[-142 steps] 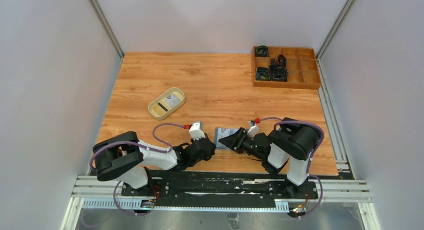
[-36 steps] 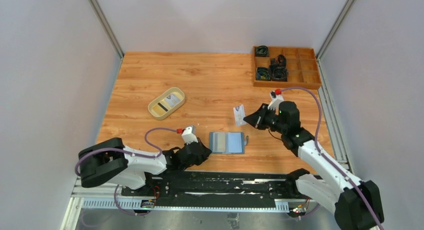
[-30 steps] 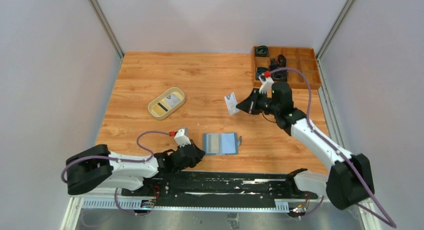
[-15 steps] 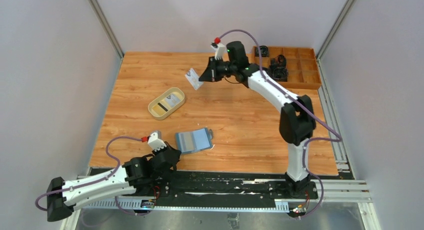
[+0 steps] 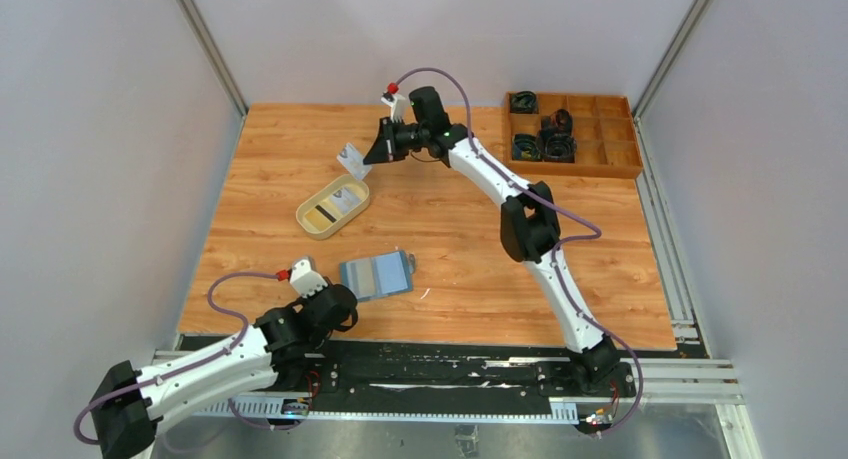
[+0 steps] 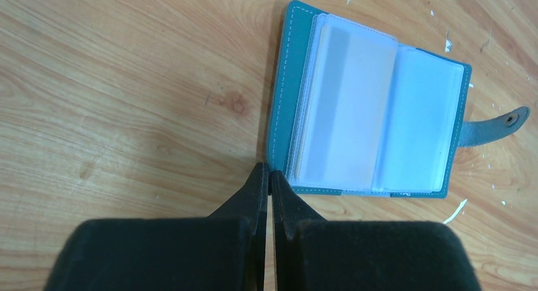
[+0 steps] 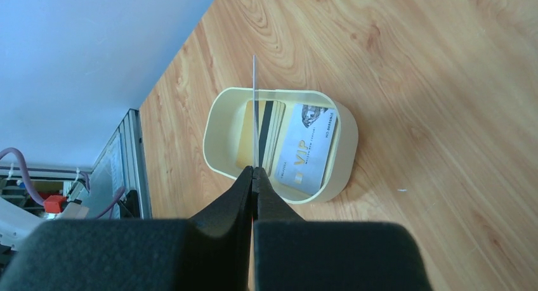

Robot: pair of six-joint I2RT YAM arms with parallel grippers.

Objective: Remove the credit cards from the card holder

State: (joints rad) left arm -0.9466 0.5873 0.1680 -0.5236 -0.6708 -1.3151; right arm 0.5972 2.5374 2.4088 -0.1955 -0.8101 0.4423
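Near the tray [image 7: 346, 144], the right hand [image 7: 254, 169] pinches a raised credit card [image 7: 254, 113] seen edge-on in the right wrist view; well apart from it, the left hand [image 6: 267, 174] is closed, empty.

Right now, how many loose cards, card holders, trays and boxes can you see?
Loose cards: 3 (held card in the right end effector; VIP card and striped card in the oval tray)
Card holder: 1
Oval tray: 1
Wooden box: 1
Total: 6
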